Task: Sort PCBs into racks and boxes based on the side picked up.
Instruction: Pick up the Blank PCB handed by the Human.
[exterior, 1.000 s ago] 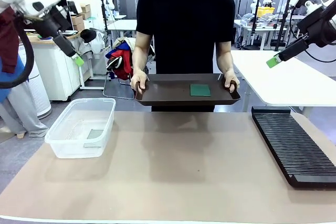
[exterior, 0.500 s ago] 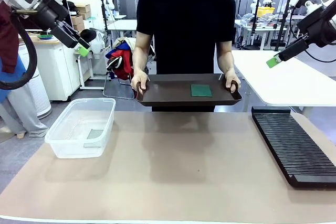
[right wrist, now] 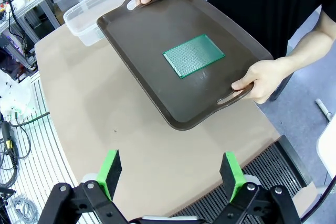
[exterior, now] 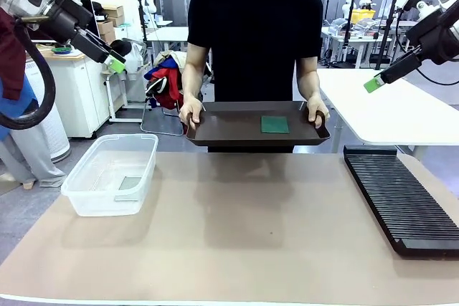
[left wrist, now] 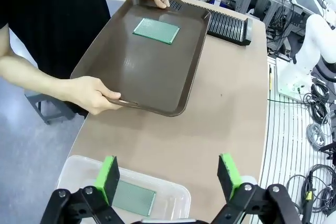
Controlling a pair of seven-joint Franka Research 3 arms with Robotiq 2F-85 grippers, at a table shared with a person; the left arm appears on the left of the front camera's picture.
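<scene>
A green PCB (exterior: 275, 125) lies on a dark brown tray (exterior: 229, 128) that a person holds level at the table's far edge. A greyish PCB (exterior: 130, 183) rests on the floor of the clear box (exterior: 106, 193) at the left. The black slotted rack (exterior: 401, 202) lies at the right. My left gripper (exterior: 115, 64) hangs high at the upper left, open and empty, above the box (left wrist: 173, 188). My right gripper (exterior: 373, 84) hovers high at the right, also open and empty. In the right wrist view the tray's PCB (right wrist: 193, 55) is well beyond the right gripper (right wrist: 170, 170).
The person's hands (exterior: 189, 114) grip both tray handles. Bare brown table (exterior: 251, 234) stretches between box and rack. A white side table (exterior: 387, 112) stands behind the rack. Other benches and equipment stand farther back.
My left gripper has swung a little up and to the right. The tray and the right arm have hardly moved.
</scene>
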